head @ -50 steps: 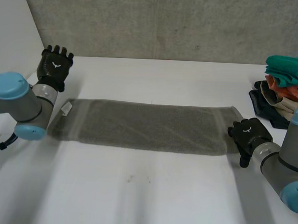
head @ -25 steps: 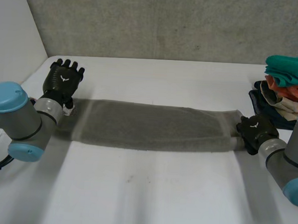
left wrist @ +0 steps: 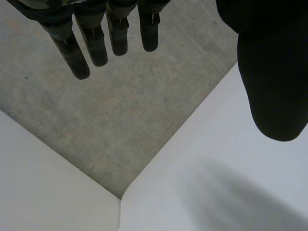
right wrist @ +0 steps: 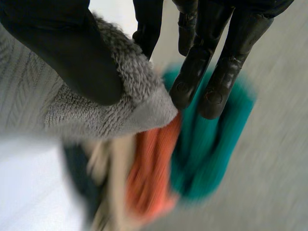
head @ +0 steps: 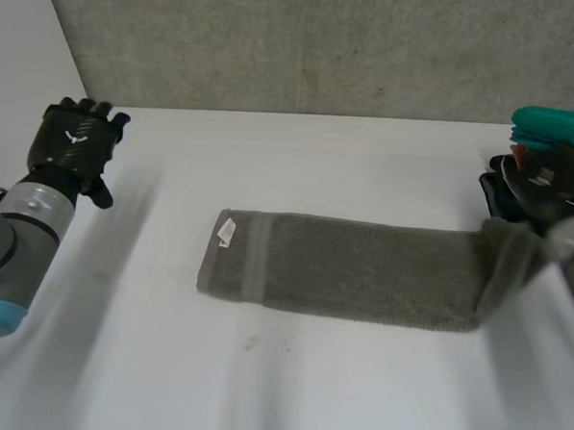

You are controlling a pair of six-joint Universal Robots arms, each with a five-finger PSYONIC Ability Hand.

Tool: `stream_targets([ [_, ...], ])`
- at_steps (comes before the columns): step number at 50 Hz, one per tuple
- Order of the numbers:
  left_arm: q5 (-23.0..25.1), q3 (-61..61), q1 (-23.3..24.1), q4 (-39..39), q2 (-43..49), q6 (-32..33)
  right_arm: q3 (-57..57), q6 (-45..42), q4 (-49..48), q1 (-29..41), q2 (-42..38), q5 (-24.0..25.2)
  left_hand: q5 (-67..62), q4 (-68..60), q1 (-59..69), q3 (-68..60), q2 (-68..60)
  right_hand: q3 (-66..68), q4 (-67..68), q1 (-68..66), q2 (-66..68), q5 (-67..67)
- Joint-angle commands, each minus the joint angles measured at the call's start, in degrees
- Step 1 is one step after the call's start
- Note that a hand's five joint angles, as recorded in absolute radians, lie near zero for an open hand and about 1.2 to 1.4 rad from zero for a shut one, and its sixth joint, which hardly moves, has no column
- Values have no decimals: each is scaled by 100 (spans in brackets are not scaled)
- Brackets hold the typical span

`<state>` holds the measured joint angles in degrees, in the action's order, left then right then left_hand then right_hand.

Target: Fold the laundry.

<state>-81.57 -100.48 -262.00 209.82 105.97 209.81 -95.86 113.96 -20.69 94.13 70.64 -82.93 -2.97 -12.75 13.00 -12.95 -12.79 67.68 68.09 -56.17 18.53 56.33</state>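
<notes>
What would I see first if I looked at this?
A long grey towel lies across the white table, one end pinched and lifted by the right hand. Beside that hand sits a bright pile of teal and orange cloths; the left hand hangs open, away from the towel.

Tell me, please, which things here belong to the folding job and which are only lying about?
In the job:
grey towel on the white table
right hand, pinching the towel's lifted end
left hand, open, off the towel
pile of teal, orange and dark cloths near the right hand

Lying about:
nothing
</notes>
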Motion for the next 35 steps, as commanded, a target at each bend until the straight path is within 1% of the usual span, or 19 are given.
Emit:
stream_targets([
  [1,10,-68,-123,-257,-384,-616,997,249,-725,2351,-671,538,124,102,-127,122,106,1232,1191,-2383,6147,1367],
  [4,1,-77,-115,-275,-410,-704,1349,188,-840,2986,-1218,935,124,102,-127,122,106,1232,1191,-2383,6147,1367],
  [5,1,-77,-114,-283,-410,-713,1551,205,-884,3319,-1542,1206,124,102,-127,122,106,1232,1191,-2383,6147,1367],
  [6,1,-86,-88,-283,-410,-722,1657,205,-893,3479,-1702,1339,124,102,-127,122,106,1232,1191,-2383,6147,1367],
  [7,1,-95,-71,-283,-402,-722,1824,171,-910,3706,-2008,1610,124,102,-127,122,106,1232,1191,-2383,6147,1367],
  [10,10,-174,-35,-283,-393,-722,2088,179,-937,3962,-2632,1981,124,102,-127,122,106,1232,1191,-2383,6147,1367],
  [13,10,-200,157,-275,-375,-722,2203,135,-937,4034,-2959,2105,124,102,-127,122,106,1232,1191,-2383,6147,1367],
  [14,10,-192,228,-266,-375,-731,2229,135,-937,4060,-3047,2097,124,102,-127,122,106,156,114,-1306,5070,290],
  [16,1,-165,430,-266,-358,-731,2195,135,-928,4087,-3030,2027,124,102,-127,122,106,-3303,-3344,2152,1612,-3168],
  [17,1,-165,483,-257,-358,-740,2151,152,-928,4087,-2995,1991,124,102,-127,122,106,-4752,-4794,3602,162,-4618],
  [18,1,-165,535,-257,-358,-740,2063,231,-928,4034,-2882,1843,124,102,-127,122,106,-5768,-5809,4617,-853,-5633],
  [21,-8,-165,720,-240,-358,-740,1870,494,-928,4007,-2601,1483,124,102,-127,122,106,-5768,-5809,4617,-853,-5633],
  [22,-8,-156,764,-231,-358,-740,1713,852,-919,4008,-2330,1203,124,102,-127,122,106,-5768,-5809,4617,-853,-5633],
  [25,-8,-139,984,-196,-331,-757,1466,1618,-849,3973,-1810,788,124,102,-127,122,106,-5768,-5809,4617,-853,-5633],
  [26,-8,-130,1054,-196,-331,-775,1282,2186,-823,3833,-1417,561,124,102,-127,122,106,-5768,-5809,4617,-853,-5633],
  [29,-8,-86,1300,-161,-323,-810,956,3015,-674,3490,-940,339,124,102,-127,122,106,-5768,-5809,4617,-853,-5633],
  [30,-8,-69,1353,-160,-305,-827,772,3470,-482,3245,-712,286,124,102,-127,122,106,-5768,-5809,4617,-853,-5633],
  [34,-17,46,1608,-160,-24,-872,490,4307,168,2761,-561,286,124,102,-127,122,106,-5768,-5809,4617,-853,-5633],
  [35,-25,124,1765,-160,150,-880,437,4406,292,2681,-561,295,108,85,-110,105,89,-5768,-5809,4617,-853,-5633],
])
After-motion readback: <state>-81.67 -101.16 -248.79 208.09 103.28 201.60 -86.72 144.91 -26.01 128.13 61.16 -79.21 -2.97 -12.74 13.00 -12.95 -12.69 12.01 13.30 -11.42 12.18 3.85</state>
